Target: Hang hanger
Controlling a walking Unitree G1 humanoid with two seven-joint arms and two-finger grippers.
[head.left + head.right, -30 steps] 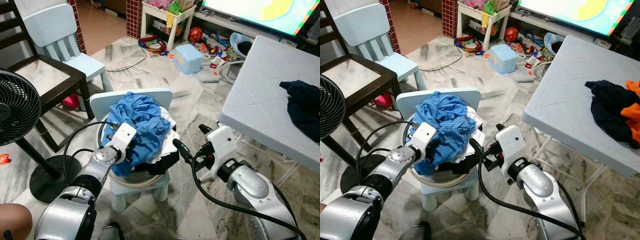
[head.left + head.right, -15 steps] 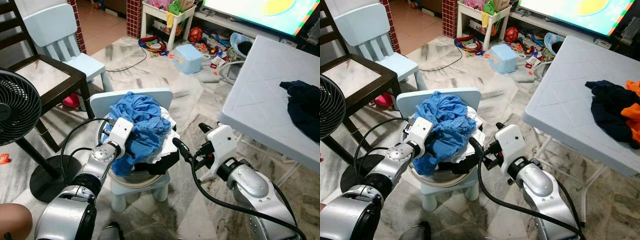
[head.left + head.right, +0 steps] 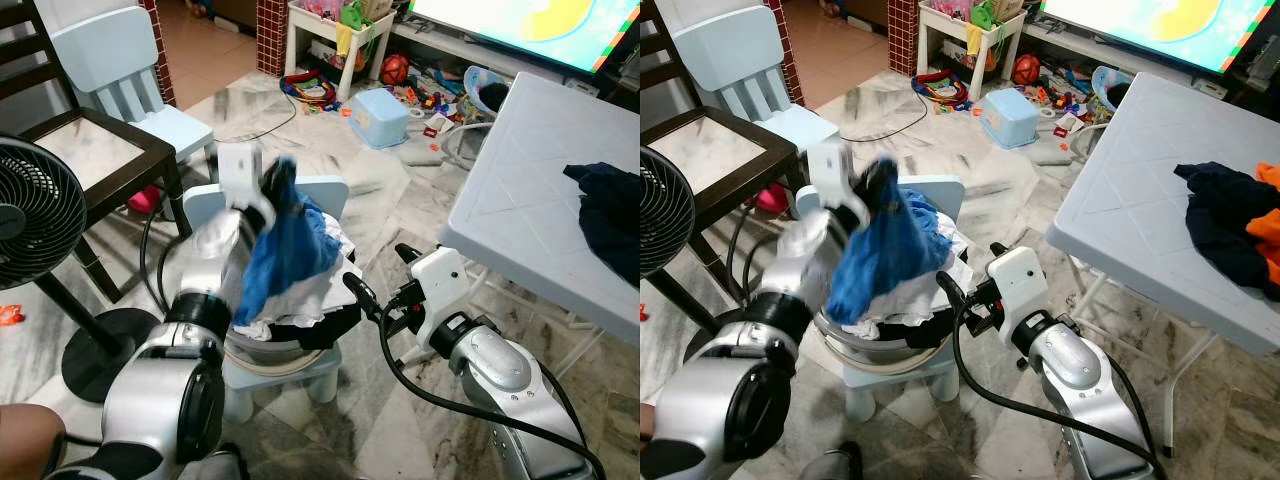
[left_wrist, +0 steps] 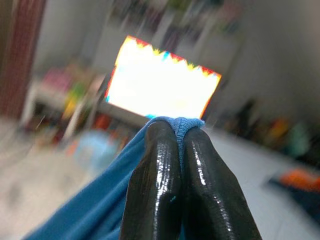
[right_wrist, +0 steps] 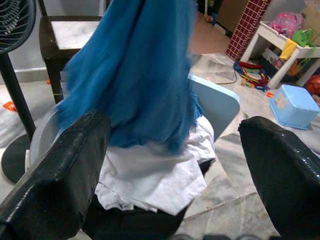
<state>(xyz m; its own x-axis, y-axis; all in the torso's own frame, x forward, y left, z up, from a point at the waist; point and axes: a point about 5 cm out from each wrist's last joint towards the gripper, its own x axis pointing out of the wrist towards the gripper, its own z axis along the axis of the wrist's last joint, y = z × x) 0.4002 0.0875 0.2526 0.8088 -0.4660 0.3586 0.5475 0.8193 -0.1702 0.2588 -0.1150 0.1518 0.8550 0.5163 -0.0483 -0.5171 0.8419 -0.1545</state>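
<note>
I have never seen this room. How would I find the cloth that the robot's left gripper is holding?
Look for the small light-blue child's chair in the middle of the marble floor, with a basin of laundry on its seat. The blue garment hangs above that basin, pinched in the left gripper. The white cloth under it lies in the pile, and the dark clothes lie apart on the white table.

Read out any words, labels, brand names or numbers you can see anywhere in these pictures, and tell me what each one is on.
None can be read.
The bright screen shows only coloured shapes, no letters.
The light blue box on the floor has a small pale label, too small to read.
The toys on the shelf are too small and blurred to show any print.
The blue garment in the left gripper shows no print.
</note>
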